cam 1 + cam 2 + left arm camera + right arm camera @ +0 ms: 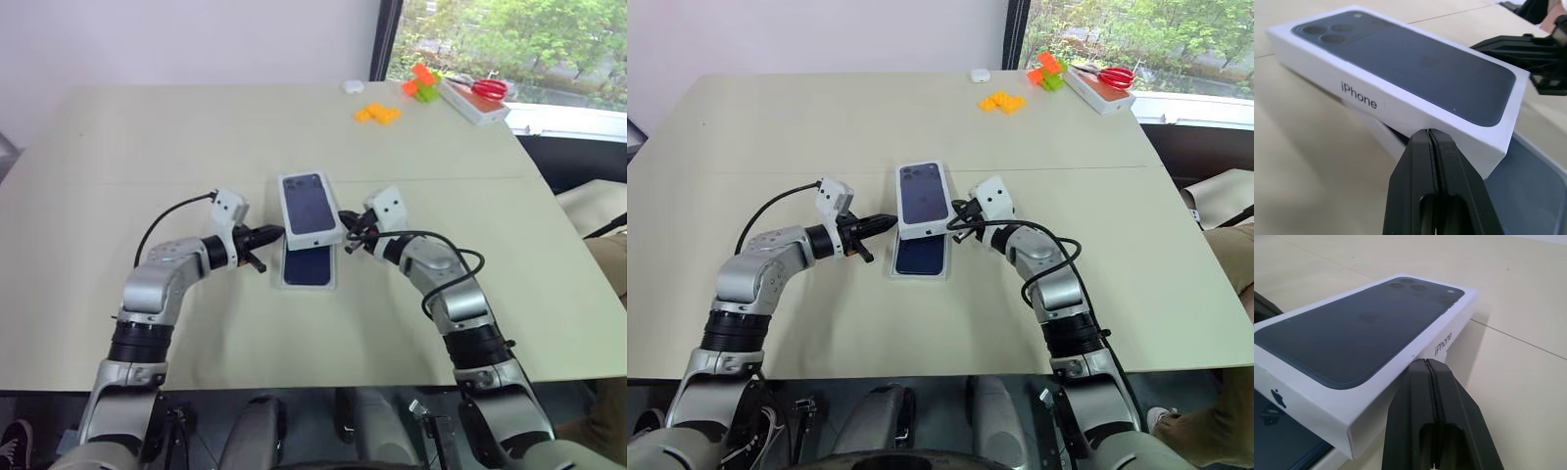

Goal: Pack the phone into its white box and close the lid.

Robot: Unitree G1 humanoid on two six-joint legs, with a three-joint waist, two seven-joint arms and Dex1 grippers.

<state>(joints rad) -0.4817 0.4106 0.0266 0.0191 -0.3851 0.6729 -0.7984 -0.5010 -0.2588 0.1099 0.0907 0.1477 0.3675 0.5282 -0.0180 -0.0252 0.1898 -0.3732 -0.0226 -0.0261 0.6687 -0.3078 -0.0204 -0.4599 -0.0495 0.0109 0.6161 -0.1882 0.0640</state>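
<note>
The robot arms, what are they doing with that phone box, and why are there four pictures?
It is a robot with two arms. Two pictures come from cameras in its head, looking down at a table. The other two come from small cameras on its wrists, close up.

Each arm ends in a gripper with two black fingers. The left gripper and the right gripper are both shut, one at each side of the lid, which has a phone picture on it. The lid sits crooked over the white box, not closed yet. The dark blue phone lies in the box.

Far away are orange blocks and red scissors.
</note>
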